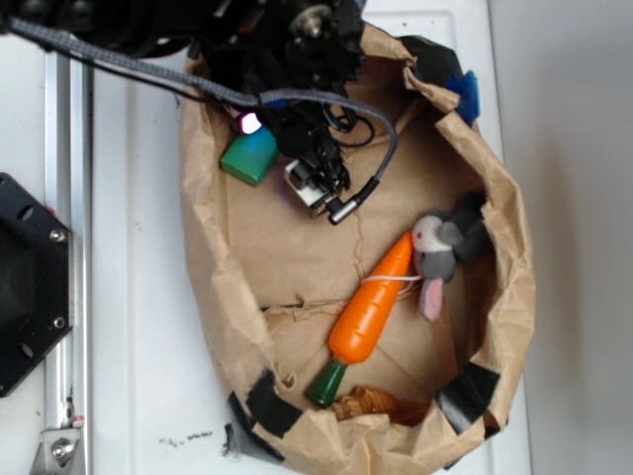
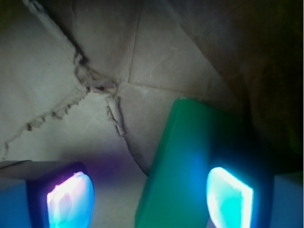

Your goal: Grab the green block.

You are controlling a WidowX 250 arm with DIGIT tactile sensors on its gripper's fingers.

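Note:
The green block (image 1: 247, 156) lies on the paper floor at the upper left of the brown paper bag (image 1: 514, 297), close to its wall. In the wrist view the green block (image 2: 190, 161) stands between my gripper's (image 2: 149, 202) two lit pads. It sits close against the right pad (image 2: 229, 197), while a wide gap of bare paper separates it from the left pad (image 2: 70, 199). The gripper (image 1: 262, 134) is open and hangs low over the block, with the arm covering the block's upper edge in the exterior view.
An orange carrot toy (image 1: 374, 302) with a dark green stem tip lies across the bag's middle. A grey and white plush mouse (image 1: 445, 247) rests at the right wall. The bag's crumpled walls rise close beside the block. A metal rail (image 1: 67, 247) runs along the left.

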